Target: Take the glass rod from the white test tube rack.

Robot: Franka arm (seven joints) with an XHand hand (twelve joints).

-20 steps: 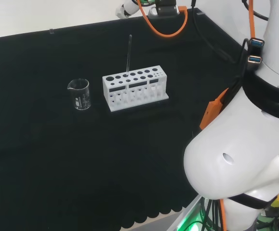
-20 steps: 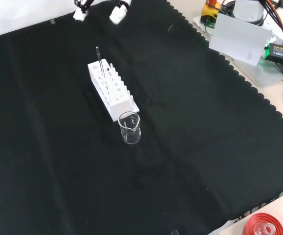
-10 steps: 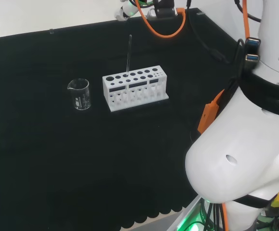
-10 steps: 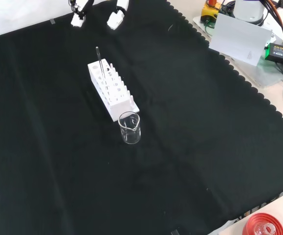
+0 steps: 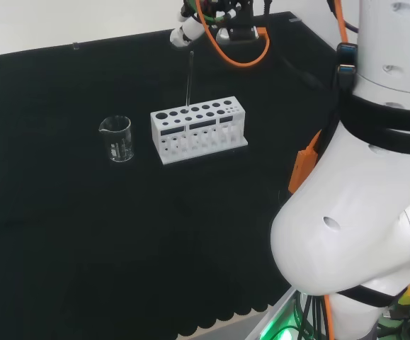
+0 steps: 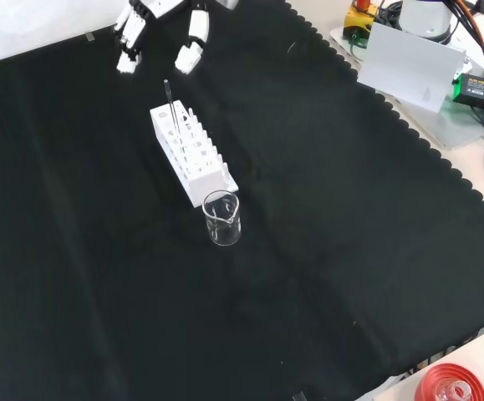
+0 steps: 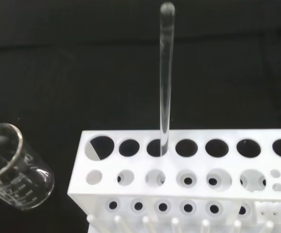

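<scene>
We see the glass rod standing upright in a back-row hole of the white test tube rack. Our hand, fingers spread and empty, hangs beyond the rack in the front view, near the rod's top.

A clear glass rod stands upright in a white test tube rack. It has a rounded top end and rises well above the rack. It sits in the third hole from one end of the rack's back row of large round holes. The long rack lies flat on the black surface, with pegs along its base.
</scene>
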